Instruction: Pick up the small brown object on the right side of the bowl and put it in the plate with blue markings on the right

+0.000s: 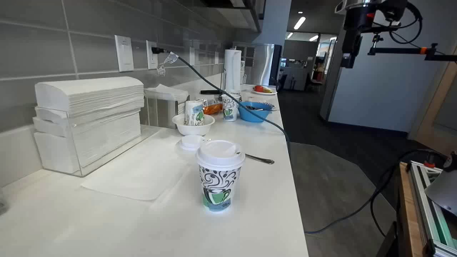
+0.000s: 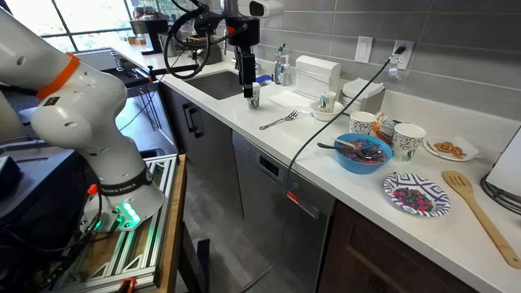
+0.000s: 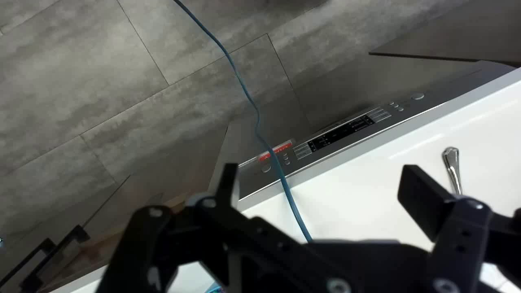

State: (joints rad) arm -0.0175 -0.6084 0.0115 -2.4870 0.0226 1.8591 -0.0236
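Observation:
Small brown pretzel-like pieces [image 2: 449, 149] lie on a white plate to the right of the blue bowl [image 2: 358, 165] in an exterior view. Which piece is meant, I cannot tell. The plate with blue markings [image 2: 432, 185] is white with a blue pattern, right of the bowl, and holds small red and green bits. Its patterned rim [image 1: 268, 104] shows behind the bowl in an exterior view. My gripper [image 3: 319, 183] is open with nothing between its fingers. It hangs high, pointing down, above the counter front [image 2: 249, 91], well left of the bowl and plates. The wrist view shows only a sliver of the bowl [image 3: 214, 289].
A power cord [image 2: 325, 127] runs from the wall outlet across the counter to the floor, left of the bowl. Paper cups [image 2: 407, 142] stand by the bowl. A wooden spatula [image 2: 478, 211] lies right of the plate. A fork [image 2: 276, 121] and a lidded cup [image 1: 219, 175] are farther left.

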